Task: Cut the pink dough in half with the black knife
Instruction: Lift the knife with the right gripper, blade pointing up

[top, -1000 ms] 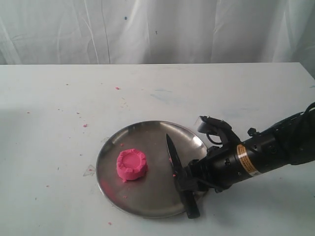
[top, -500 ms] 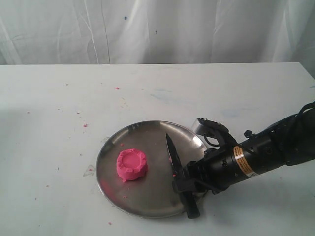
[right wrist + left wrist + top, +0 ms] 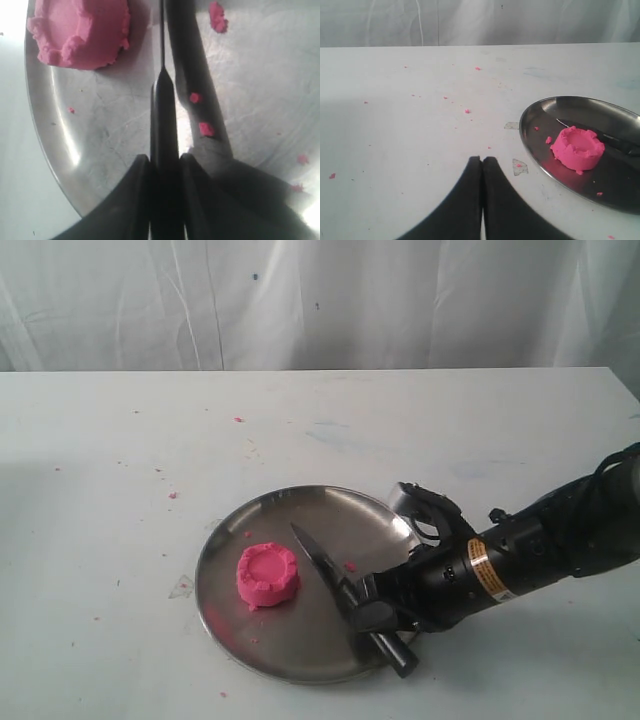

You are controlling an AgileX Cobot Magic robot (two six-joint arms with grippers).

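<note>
A white surface (image 3: 120,460) fills the scene. A round steel plate (image 3: 300,645) lies on it. The right arm (image 3: 520,555) reaches in low from the right, and its jaws are closed on the handle of the black knife (image 3: 318,556), one finger (image 3: 136,200) pressed against each side. The handle end sticks out past the plate's near rim, while the blade points across the plate toward the pink dough (image 3: 268,575). The tip is just beside the dough, with a narrow gap. The dough is one whole puck with a dented top, on the plate's left half. The left jaws are fully shut on nothing, their fingers (image 3: 462,205) pressed together above bare surface near the plate. Pink crumbs (image 3: 350,566) dot the plate and surface.
</note>
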